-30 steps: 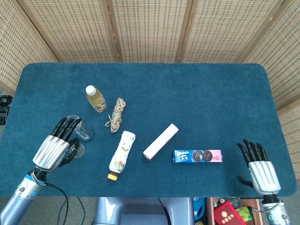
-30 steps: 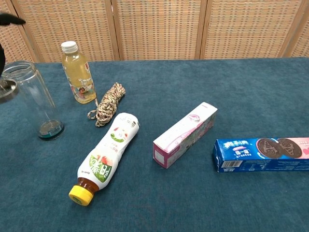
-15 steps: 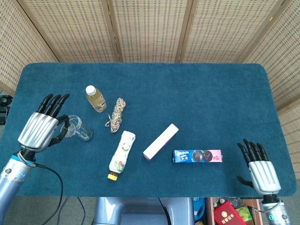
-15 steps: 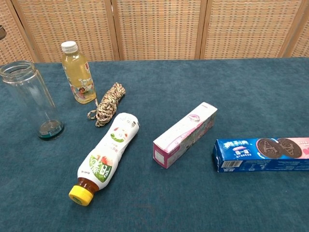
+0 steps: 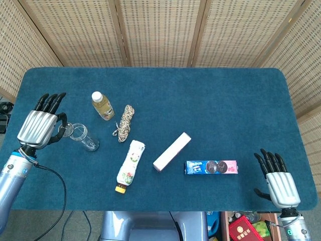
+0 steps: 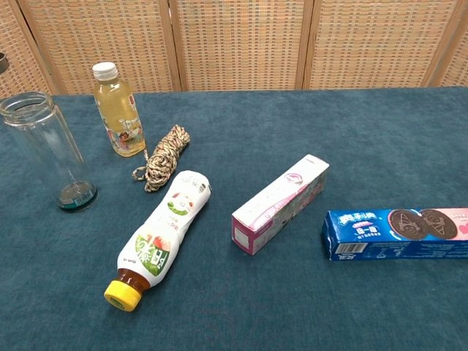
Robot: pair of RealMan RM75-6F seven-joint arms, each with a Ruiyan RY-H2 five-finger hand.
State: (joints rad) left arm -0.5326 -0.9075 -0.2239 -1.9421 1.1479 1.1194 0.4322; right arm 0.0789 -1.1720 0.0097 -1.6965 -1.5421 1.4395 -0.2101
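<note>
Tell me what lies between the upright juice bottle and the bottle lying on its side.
In the chest view, a coil of rope lies between the upright juice bottle and the fallen bottle.

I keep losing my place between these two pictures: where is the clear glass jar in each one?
Head view: the glass jar stands at the left, beside the left hand.
Chest view: the glass jar stands upright at the far left.
Shared landmark: the yellow drink bottle just behind it.

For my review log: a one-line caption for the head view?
Left robot hand beside an empty glass jar; bottles, rope, boxes on blue table.
</note>
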